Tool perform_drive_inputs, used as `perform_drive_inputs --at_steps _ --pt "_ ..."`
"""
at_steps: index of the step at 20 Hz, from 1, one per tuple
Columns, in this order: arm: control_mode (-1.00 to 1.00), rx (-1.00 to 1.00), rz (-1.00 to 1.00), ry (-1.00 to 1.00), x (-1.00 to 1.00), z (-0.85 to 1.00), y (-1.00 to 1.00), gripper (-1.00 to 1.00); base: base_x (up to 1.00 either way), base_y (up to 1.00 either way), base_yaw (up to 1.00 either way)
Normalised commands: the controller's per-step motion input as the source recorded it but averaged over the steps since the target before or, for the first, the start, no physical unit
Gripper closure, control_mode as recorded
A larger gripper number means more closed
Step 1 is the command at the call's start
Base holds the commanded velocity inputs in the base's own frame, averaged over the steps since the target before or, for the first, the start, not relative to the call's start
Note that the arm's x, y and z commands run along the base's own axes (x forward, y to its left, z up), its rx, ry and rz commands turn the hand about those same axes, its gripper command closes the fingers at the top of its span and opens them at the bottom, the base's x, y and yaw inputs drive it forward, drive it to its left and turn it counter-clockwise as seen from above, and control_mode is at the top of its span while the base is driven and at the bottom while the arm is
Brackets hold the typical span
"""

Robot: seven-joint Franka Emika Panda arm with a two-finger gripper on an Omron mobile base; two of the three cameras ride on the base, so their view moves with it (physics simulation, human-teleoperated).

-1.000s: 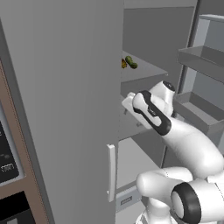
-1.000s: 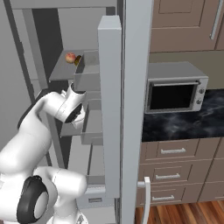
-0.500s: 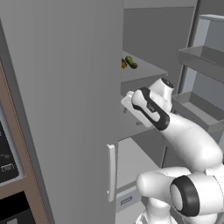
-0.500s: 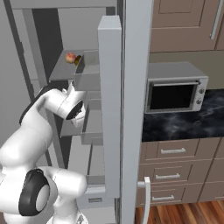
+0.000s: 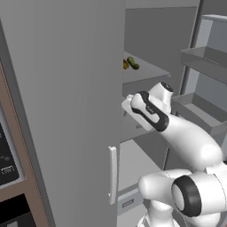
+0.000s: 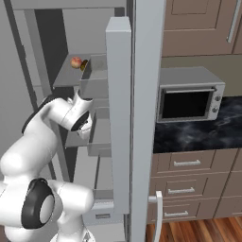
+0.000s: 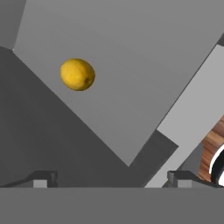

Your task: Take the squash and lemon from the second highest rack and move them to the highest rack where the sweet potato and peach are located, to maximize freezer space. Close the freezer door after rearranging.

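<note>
Jaws stand wide apart with nothing between them; in the hand view the two dark tips of the gripper (image 7: 111, 179) rise at the bottom corners, and the lemon (image 7: 77, 75) lies well beyond them, alone on the second highest rack (image 7: 131, 78), a plain grey panel seen at a slant. From the left base view the white arm reaches into the grey cabinet at that shelf's level, its hand visible just right of the closed left door. Above it, on the highest rack (image 5: 146, 73), the squash (image 5: 132, 63) lies dark green well back from the front edge, just beside a brownish lump half hidden by the door edge. From the right base view the peach (image 6: 75, 62) sits on the same top shelf, with the sweet potato (image 6: 84, 65) just beside it. Freezer door (image 6: 118, 108) stands open, edge-on, its grey bins facing the shelves.
</note>
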Motion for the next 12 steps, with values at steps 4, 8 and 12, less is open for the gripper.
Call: perform_drive_inputs --at_steps 4,8,12 --pt "-1.00 0.01 0.00 0.00 0.33 -0.15 0.00 -1.00 0.00 0.00 0.00" --pt "-1.00 0.00 0.00 0.00 0.35 -0.05 0.01 -1.00 0.00 0.00 0.00" --pt "-1.00 0.01 0.00 0.00 0.32 -0.10 0.06 -1.00 0.00 0.00 0.00"
